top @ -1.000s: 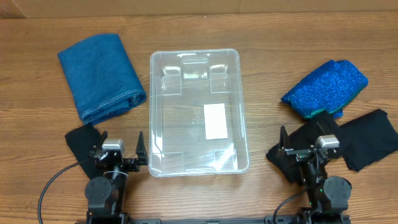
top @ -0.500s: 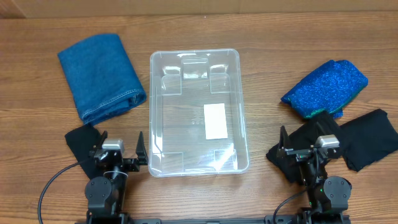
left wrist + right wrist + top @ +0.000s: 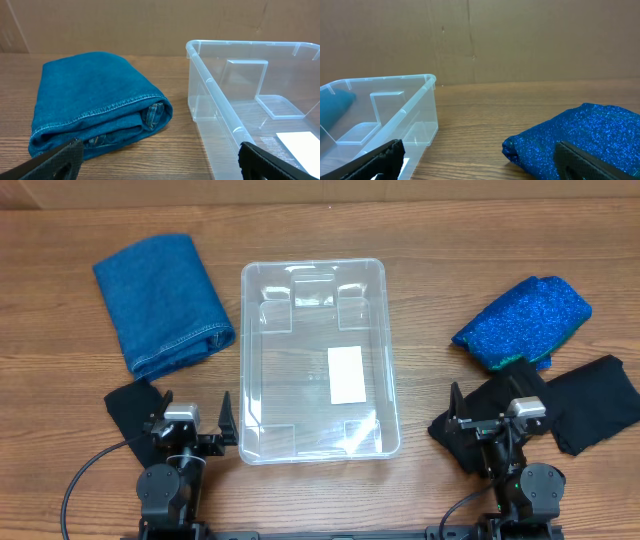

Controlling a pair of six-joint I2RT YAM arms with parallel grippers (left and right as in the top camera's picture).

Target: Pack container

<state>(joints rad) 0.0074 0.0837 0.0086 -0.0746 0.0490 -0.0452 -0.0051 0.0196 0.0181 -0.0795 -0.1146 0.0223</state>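
- Left hand [image 3: 161,164] and right hand [image 3: 479,161] gape wide and hold nothing at the front edge of the counter [image 3: 430,240]. The container [image 3: 300,385] sits empty mid-counter.
- Risk: a bump could slide the light container, and a shallow grip could unroll the jeans [image 3: 160,302].
- Only the overhead view shows the black cloth [image 3: 592,402] near the front right corner.

Left arm [image 3: 168,480], right arm [image 3: 528,485]: black; grey wrist blocks [image 3: 181,414]; black cables [image 3: 85,478].

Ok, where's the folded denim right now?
Overhead, the denim lies on the robot's left side, beside the container but apart from it.
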